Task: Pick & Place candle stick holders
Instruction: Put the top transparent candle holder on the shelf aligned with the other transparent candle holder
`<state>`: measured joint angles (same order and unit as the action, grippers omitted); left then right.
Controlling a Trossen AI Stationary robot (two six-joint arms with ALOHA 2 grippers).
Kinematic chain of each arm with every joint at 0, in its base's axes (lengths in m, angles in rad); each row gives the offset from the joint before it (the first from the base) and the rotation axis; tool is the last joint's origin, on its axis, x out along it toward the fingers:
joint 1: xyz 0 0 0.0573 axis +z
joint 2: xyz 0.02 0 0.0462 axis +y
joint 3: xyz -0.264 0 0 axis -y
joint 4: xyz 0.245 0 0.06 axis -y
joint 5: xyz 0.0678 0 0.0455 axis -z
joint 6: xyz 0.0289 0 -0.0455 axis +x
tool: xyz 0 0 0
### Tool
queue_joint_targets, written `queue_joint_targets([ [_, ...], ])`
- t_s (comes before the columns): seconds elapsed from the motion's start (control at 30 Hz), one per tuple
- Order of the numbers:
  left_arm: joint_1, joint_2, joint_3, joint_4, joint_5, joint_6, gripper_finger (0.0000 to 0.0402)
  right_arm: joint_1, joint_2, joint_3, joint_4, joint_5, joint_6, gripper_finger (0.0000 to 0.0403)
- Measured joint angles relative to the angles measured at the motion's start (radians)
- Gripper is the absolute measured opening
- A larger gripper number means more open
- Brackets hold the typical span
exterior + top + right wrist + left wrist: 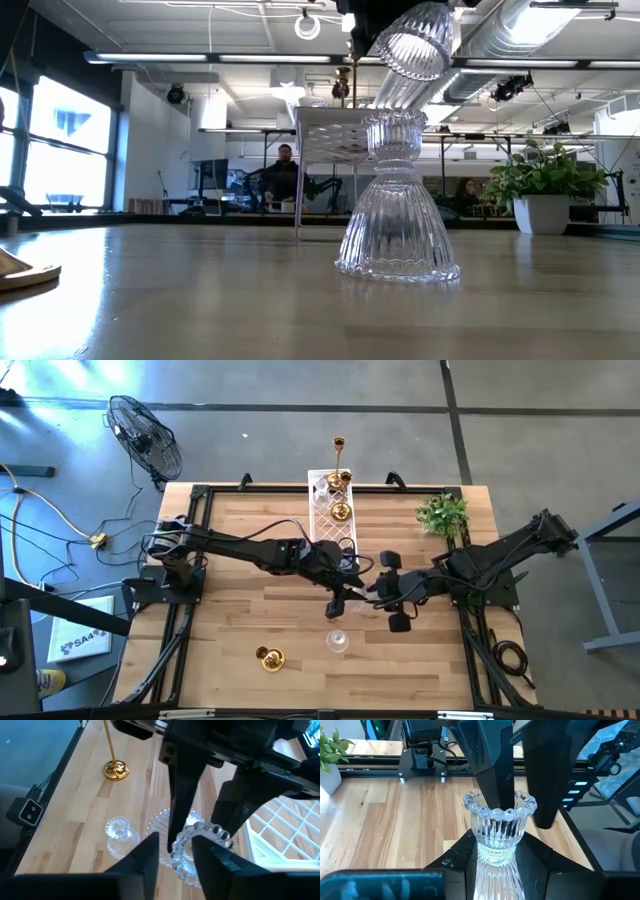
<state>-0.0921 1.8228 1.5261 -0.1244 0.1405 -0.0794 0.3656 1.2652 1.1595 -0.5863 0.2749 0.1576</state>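
A clear ribbed glass candle stick holder [415, 40] hangs tilted in the air at the table's middle, between both grippers. My left gripper [338, 603] is shut on it, coming from the left. My right gripper [374, 596] meets it from the right, at its scalloped cup. A second glass holder [337, 641] stands upright on its flared base on the table just below and nearer. A gold holder with a slim stem [270, 658] stands at the near left. More gold holders [340, 510] sit in the white lattice tray [322, 530] at the far edge. My left gripper pinches the glass holder's narrow waist [495, 855] between its two fingers, below the cup. The holder is lifted clear of the table and tilted. My right gripper has one finger [492, 780] inside the cup and the other outside. The scalloped rim wall [180, 851] passes between its fingers.
A tall gold holder [340, 460] rises at the tray's far end. A small green plant [443, 515] stands at the far right. Bare wood lies to the near right and far left. A person [285, 175] sits in the room behind the table.
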Motion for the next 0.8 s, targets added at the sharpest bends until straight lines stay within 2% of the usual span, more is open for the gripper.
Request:
queue_joint_targets([
  [0.13, 0.000, -0.001, 0.001, -0.005, -0.001, -0.004, 0.0098, 0.000, 0.000, 0.000, 0.005, -0.001, -0.044, 0.0144],
  [0.27, 0.000, -0.001, 0.001, -0.006, -0.003, -0.001, 0.0098, 0.000, 0.000, 0.000, 0.004, -0.006, -0.075, 0.0159],
  [0.53, 0.002, -0.002, 0.001, -0.008, -0.015, 0.000, 0.0098, 0.003, -0.003, 0.000, -0.008, 0.082, -0.155, 0.0151],
  [0.8, 0.000, -0.002, 0.003, 0.001, -0.004, -0.002, 0.0098, 0.058, -0.013, 0.000, 0.000, 0.127, -0.217, 0.0149],
])
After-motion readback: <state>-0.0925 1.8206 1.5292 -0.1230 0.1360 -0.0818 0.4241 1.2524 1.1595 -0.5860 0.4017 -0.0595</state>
